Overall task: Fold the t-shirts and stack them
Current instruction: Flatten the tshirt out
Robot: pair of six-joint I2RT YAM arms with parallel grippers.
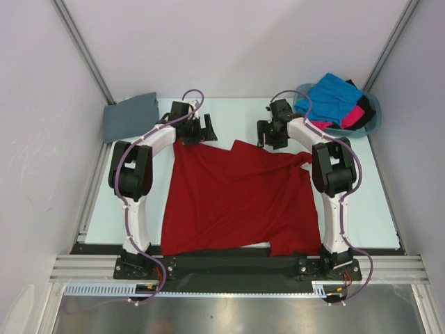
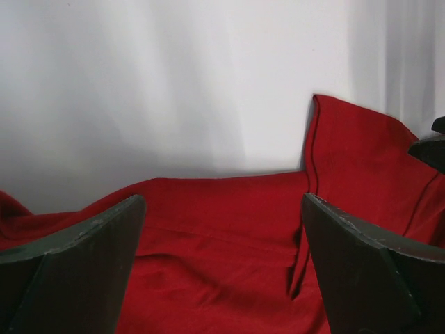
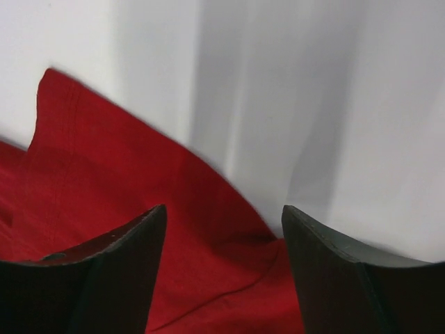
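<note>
1. Currently in hand: nothing. The deep red t-shirt (image 1: pixel 236 202) lies spread and rumpled across the middle of the table (image 1: pixel 379 202), with one flap turned over near the upper centre of the top view and its lower hem reaching the dark strip (image 1: pixel 229 263) at the bottom.
2. Left gripper (image 1: pixel 206 129): jaws wide apart and empty, poised at the red cloth's upper-left edge. Right gripper (image 1: pixel 266 137): jaws also apart, no cloth pinched in its wrist view, low over the upper-right edge by the sleeve.
3. Risk, judged: either gripper may close on a single layer or a crease rather than the hem, and the fold would then come out skewed.
4. Risk, judged: the bunched sleeve at centre right lies close against the right arm. It may catch or drag on lifting and pull the shirt askew.
5. Risk, judged: an uneven lift between the two arms would trap wrinkles inside the fold, and the bundle would sit badly on a stack.
6. Other stock: the slate grey t-shirt (image 1: pixel 131 115) lies folded at the upper left of the table. The bright blue t-shirt (image 1: pixel 332 97), hot pink t-shirt (image 1: pixel 356 115) and black t-shirt (image 1: pixel 366 106) are heaped unfolded in the teal basket (image 1: pixel 376 120) at upper right.
7. Surface: pale, smooth, matt, and probably slick under cloth. Room: plain white panels (image 1: pixel 236 42) on three sides and aluminium posts (image 1: pixel 83 49) at the far corners.
</note>
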